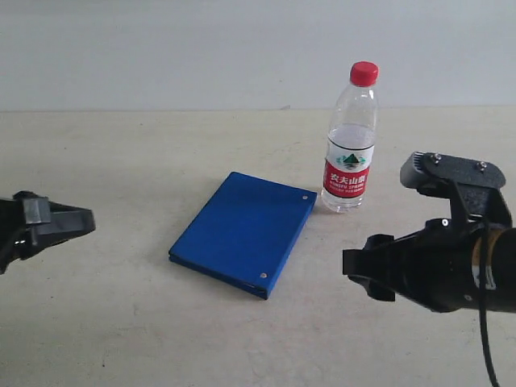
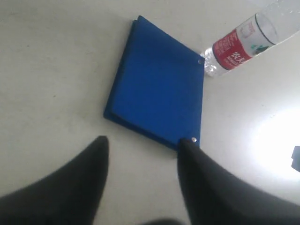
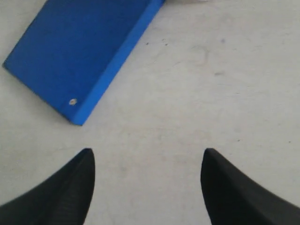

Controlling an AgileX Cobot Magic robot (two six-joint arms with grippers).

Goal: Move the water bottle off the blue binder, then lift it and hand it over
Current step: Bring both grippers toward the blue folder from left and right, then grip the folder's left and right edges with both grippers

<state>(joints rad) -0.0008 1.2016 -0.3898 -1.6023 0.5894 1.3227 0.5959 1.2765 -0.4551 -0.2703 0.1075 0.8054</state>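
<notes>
Since the water bottle (image 1: 351, 153) stands upright on the surface (image 1: 121, 145) just beside the blue binder (image 1: 242, 232), the lift looks next, needing the left pincer (image 2: 143, 143) or right pincer (image 3: 147, 154), both wide and empty, to approach.

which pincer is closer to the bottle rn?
The right pincer: it is on the bottle's side of the binder. The left pincer is across the binder, farther off.

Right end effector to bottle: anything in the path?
Nothing visible. Only bare table lies between the right end effector and the bottle, which stands upright beside the binder's corner. The binder is off to the side of that line.
</notes>
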